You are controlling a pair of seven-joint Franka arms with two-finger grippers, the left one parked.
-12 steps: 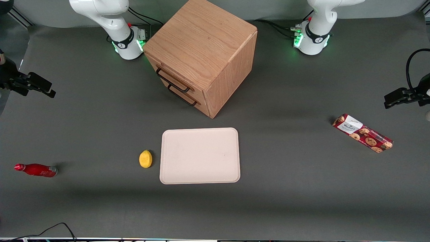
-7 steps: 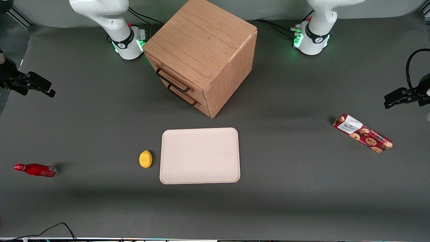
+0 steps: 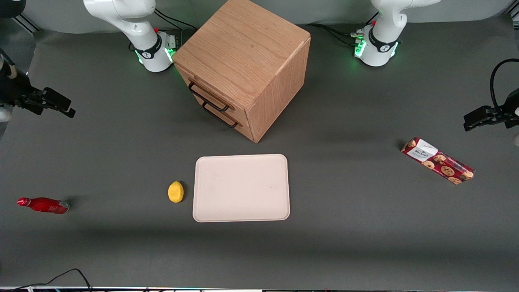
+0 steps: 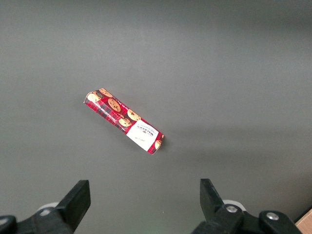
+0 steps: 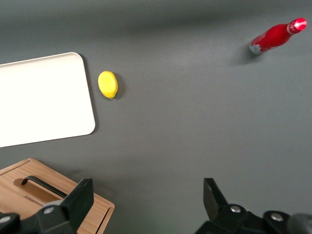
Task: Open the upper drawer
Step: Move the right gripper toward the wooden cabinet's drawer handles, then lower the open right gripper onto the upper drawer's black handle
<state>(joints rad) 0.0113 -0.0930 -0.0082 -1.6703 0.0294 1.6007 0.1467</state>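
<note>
on the cookie box [image 3: 437, 160], a red wrapper printed with chocolate-chip cookies and a white label whose dark lettering is too small to read; on the red bottle [image 3: 43, 205], pale markings along the side, possibly a logo, not legible. lying flat on a dark grey matte table [image 3: 365, 227], both of them, the box toward the parked arm's end and the bottle toward the working arm's end. nearer the front camera than the oak cabinet [image 3: 243, 65], a pale cream tray [image 3: 241, 187], with a yellow lemon [image 3: 175, 191] just beside its short edge, apart from it. at the table's edge nearest the camera, a black cable [image 3: 61, 278]; by the arm bases, green lights and more cables. in the cabinet's angled face, the upper drawer [image 3: 202, 91] shut flush, its black bar handle [image 3: 207, 97] above the lower drawer [image 3: 227, 117] with a matching bar. well apart from the cabinet, out at the working arm's end of the table and held above the surface, the gripper [image 3: 61, 108], black fingers pointing almost straight down at the table. from the right wrist view, gripper [image 5: 146, 204] spread wide with nothing between the fingers [image 5: 80, 197], looking down on bare table, the lemon, the tray corner, the bottle and a corner of the cabinet with one handle.
</note>
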